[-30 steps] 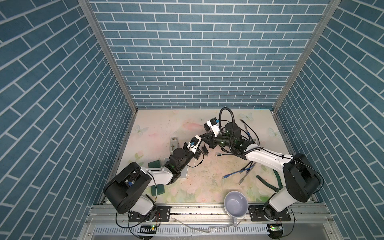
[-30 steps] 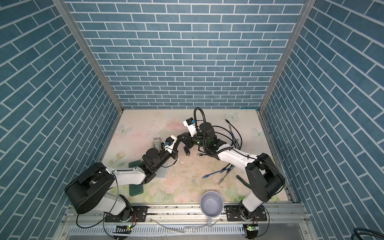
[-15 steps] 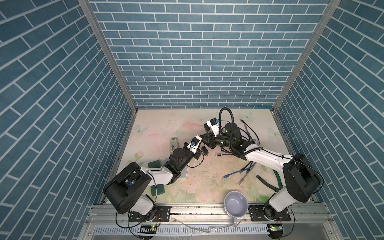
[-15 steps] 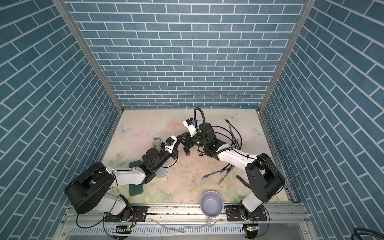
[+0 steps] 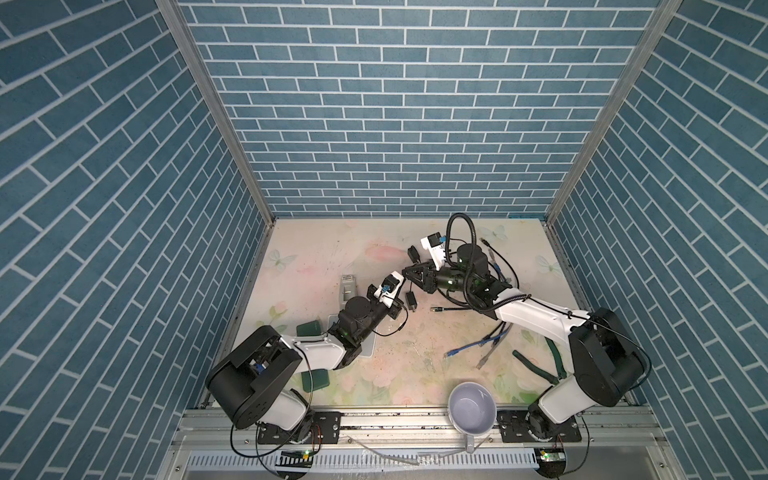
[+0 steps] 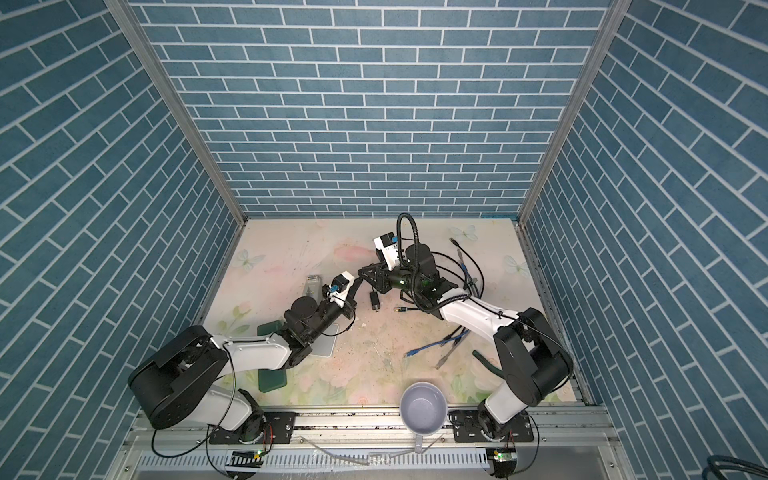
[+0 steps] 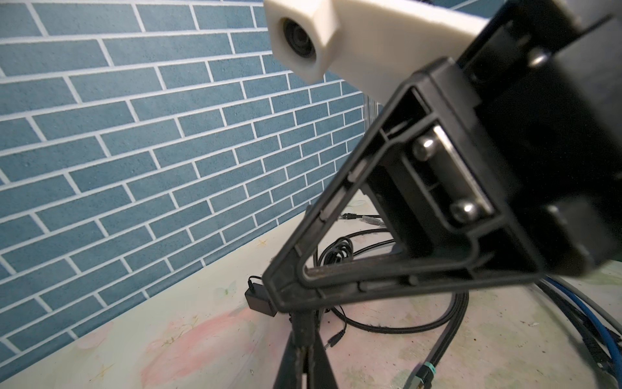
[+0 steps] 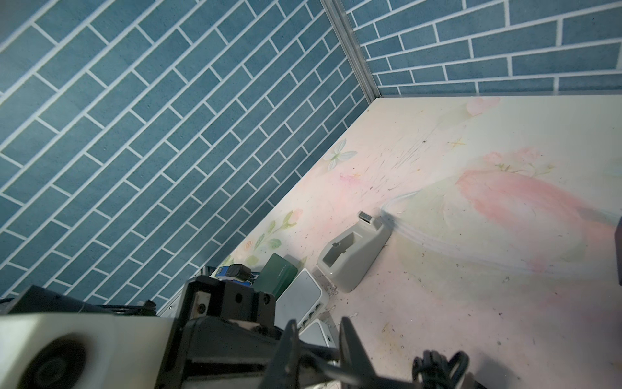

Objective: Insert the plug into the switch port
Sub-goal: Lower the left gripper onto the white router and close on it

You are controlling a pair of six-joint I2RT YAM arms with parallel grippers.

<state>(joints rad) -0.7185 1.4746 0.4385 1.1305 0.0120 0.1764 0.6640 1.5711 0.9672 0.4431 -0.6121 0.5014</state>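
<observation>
Switch [image 5: 368, 345] lies mostly hidden beneath left arm [image 5: 318, 353].

My left arm [image 8: 215, 336] hides most of the switch [image 8: 303, 292], its ports [image 8: 309, 318] too small to tell apart, and my blurred, edge-cropped right gripper [image 7: 281, 293] covers the tips of my left fingers [image 7: 290, 355].

We take this for a robotics lab test cell: blue brick-print wall panels [image 5: 395, 124] on aluminium posts [image 5: 216, 108] enclose a floral tabletop [image 5: 324, 249], with two robot arms [image 5: 536, 316] bolted to a metal rail [image 5: 395, 419].
</observation>
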